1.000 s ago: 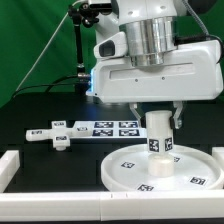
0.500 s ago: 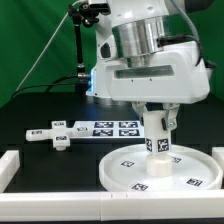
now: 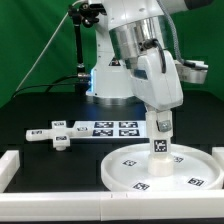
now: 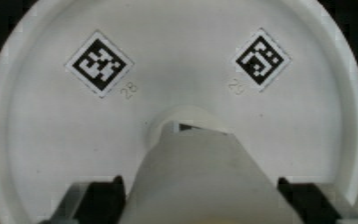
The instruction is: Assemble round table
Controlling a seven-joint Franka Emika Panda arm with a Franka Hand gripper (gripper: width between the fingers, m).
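The large rimmed round disc (image 3: 122, 172) lies flat on the black table at the exterior view's right. The short thick cylinder leg (image 3: 159, 142) stands upright on the disc's middle. My gripper (image 3: 160, 124) comes down from above and is shut on the leg's upper part. In the wrist view the leg (image 4: 201, 165) fills the space between the two black fingers (image 4: 101, 200), with the tagged disc (image 4: 176, 40) behind it. The cross-shaped piece (image 3: 55, 133) lies flat at the exterior view's left, apart from the gripper.
The marker board (image 3: 112, 127) lies behind the disc, between it and the arm's base. A white raised rail (image 3: 12, 166) borders the table at the front and left. A green backdrop and a black stand are behind.
The wrist has turned about the leg's axis, so the wide hand now shows narrow side on. The leg stays upright on the disc's middle. The cross-shaped piece has not moved.
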